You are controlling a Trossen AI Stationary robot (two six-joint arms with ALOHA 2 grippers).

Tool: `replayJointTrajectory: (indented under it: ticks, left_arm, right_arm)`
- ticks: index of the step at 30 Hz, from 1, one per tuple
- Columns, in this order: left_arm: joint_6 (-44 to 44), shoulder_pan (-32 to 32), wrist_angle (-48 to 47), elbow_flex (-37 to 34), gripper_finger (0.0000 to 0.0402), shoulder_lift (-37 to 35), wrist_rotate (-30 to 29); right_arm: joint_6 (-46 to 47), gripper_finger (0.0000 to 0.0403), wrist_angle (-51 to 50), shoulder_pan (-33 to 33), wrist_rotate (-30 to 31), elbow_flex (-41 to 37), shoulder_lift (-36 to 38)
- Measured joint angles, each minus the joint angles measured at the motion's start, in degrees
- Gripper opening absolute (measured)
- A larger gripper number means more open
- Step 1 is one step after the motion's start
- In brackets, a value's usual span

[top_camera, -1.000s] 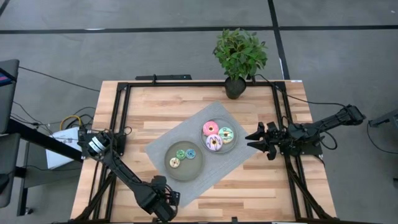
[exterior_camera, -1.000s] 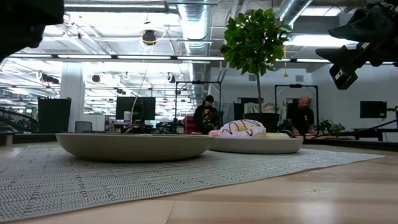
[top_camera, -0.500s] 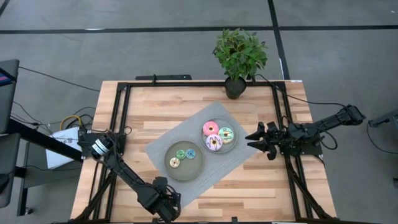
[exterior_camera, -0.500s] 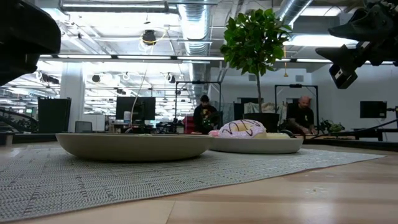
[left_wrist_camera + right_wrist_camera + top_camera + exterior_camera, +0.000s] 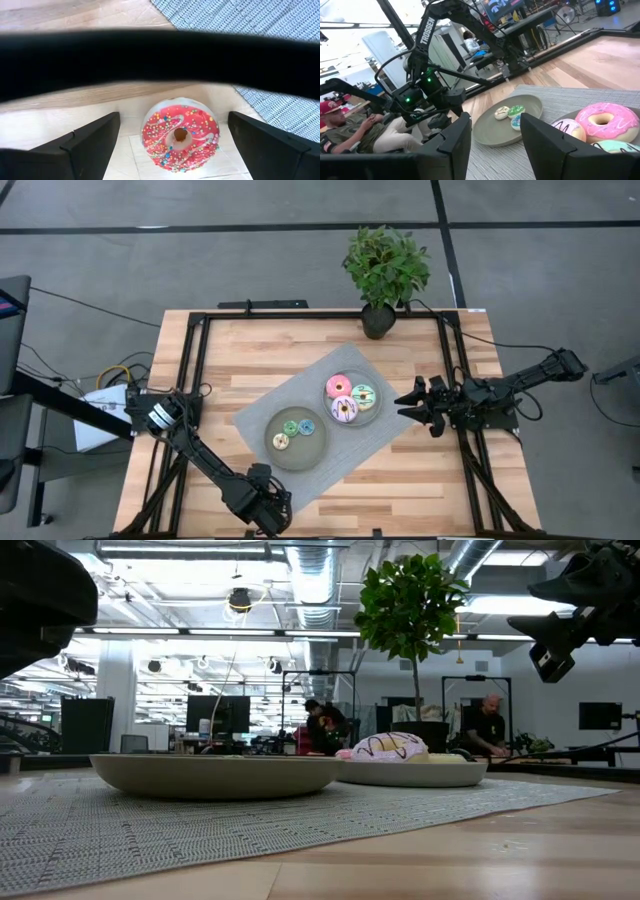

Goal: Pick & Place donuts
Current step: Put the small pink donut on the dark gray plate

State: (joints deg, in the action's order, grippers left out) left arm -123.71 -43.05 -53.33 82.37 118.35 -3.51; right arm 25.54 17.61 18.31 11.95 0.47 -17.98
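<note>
The left gripper (image 5: 265,508) hangs open over the red donut (image 5: 180,135) near the table's (image 5: 250,350) front edge, off the mat (image 5: 375,442). Descend centred, then close gently. The right gripper (image 5: 412,402), open, waits by the table's right edge.

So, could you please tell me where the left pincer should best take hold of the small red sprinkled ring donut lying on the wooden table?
Probably across its outer rim, straight from above. The small red sprinkled ring donut lies flat, hole up, on the wooden table beside the grey woven mat, and the open left pincer already has a finger on either side.
</note>
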Motion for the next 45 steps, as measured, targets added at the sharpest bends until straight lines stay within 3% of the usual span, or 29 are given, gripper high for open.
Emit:
replayJointTrajectory:
  ticks: [14,26,45]
  left_arm:
    - [-1.93,0.09,0.34,0.02,0.0366,0.01,2.67]
    - [-2.41,0.04,0.48,0.02,0.0285,0.01,2.32]
    - [-2.23,-0.04,-4.26,2.92,0.0245,0.23,1.45]
  right_arm:
    - [0.00,0.0162,-0.02,0.00,0.02,0.00,0.00]
    - [0.00,0.0162,-0.03,0.00,0.04,0.00,0.00]
    - [0.00,0.0161,-0.52,0.00,0.06,0.00,0.00]
